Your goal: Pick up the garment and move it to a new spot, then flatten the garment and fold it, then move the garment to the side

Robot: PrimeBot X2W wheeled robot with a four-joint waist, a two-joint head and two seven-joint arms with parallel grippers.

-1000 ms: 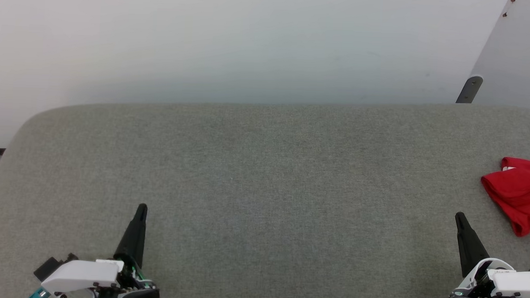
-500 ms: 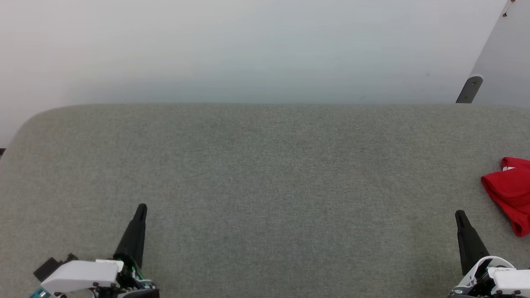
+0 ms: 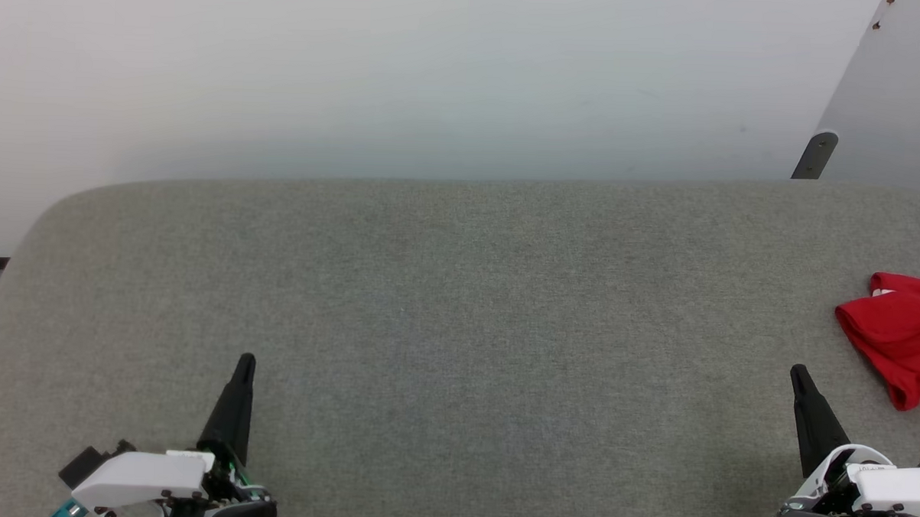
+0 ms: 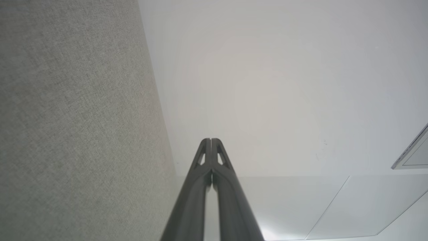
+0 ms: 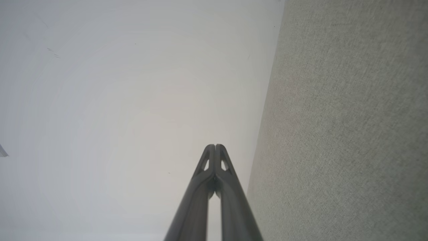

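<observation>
Nearest to the robot, the left hand (image 3: pixel 247 358) is showing at the lower left of the head view and the right hand (image 3: pixel 797 371) at the lower right. Both are reaching well above the near part of the grey fabric bench (image 3: pixel 459 289) with their tips pointing away from the robot, and they are not touching the cloth surface. In the left wrist view the two dark fingers (image 4: pixel 192 201) are pressing together at their tips, and in the right wrist view the fingers (image 5: pixel 195 207) are doing the same, so both hands are closed and are holding nothing. A little farther, and to the right of the right hand but apart from it, the garment (image 3: pixel 897 335) is lying on the bench as a crumpled red heap. The right edge of the head view is cutting it off, and a small piece of red-and-white striped trim is showing at its near corner. Farther still, the bench is ending in a rounded far edge, and behind it a pale wall (image 3: pixel 436 74) is rising, with a dark bracket (image 3: pixel 815 154) at the upper right.
</observation>
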